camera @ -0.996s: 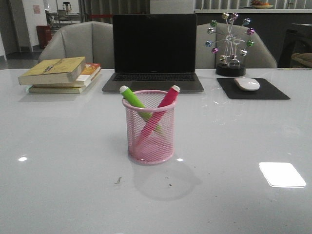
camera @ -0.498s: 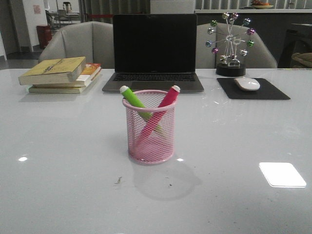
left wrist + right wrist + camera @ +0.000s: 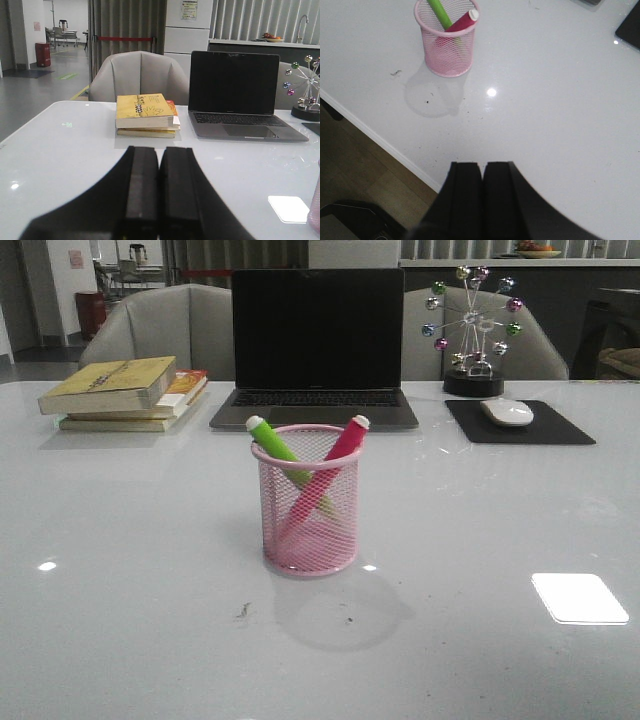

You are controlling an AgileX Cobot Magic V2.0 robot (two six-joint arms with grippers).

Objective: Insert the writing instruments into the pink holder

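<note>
The pink wire-mesh holder [image 3: 307, 525] stands upright in the middle of the white table. Inside it the lime green marker [image 3: 271, 439] and the magenta marker [image 3: 347, 438] lean crossed, white tips above the rim. From the right wrist view the holder [image 3: 447, 47] shows both markers, green [image 3: 439, 12] and magenta [image 3: 462, 21]. My right gripper [image 3: 482, 164] is shut and empty, hovering near the table's front edge, well away from the holder. My left gripper [image 3: 159, 148] is shut and empty, high over the table's left side; a sliver of the holder [image 3: 315, 210] shows at that view's edge. Neither gripper appears in the front view.
At the back stand an open laptop [image 3: 316, 345], a stack of books [image 3: 125, 392], a mouse [image 3: 507, 412] on a black pad and a small ferris-wheel ornament [image 3: 472, 330]. The table's front edge [image 3: 380, 142] drops to the floor near my right gripper.
</note>
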